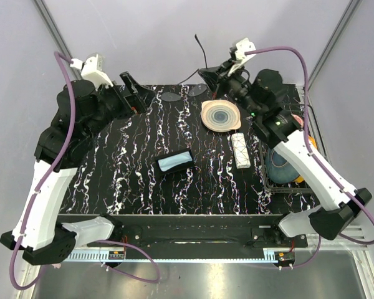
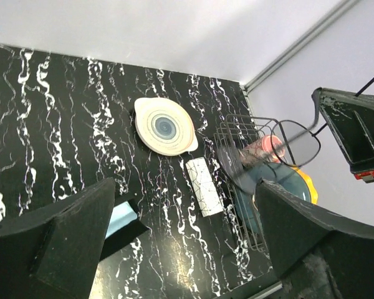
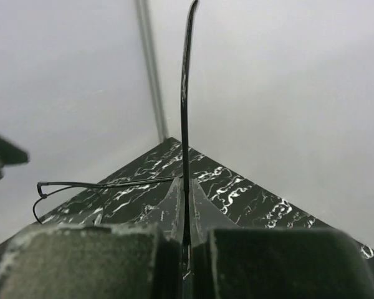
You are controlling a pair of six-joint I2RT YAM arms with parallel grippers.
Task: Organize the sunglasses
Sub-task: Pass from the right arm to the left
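The right gripper (image 3: 186,212) pinches one thin arm of the sunglasses (image 2: 299,142), lenses seemingly hanging just left.

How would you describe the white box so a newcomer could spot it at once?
On the black marbled table, look right of centre, beside the wire rack. The white box lies just on the near side of the round plate. It alone is long and white; the case is black.

Overhead view, two wrist views, common table (image 1: 131,180)

Sunglasses (image 1: 195,91) behind plate (image 1: 220,116), box (image 1: 240,150) before it; case (image 1: 175,162) L of box, rack (image 1: 263,168) R.
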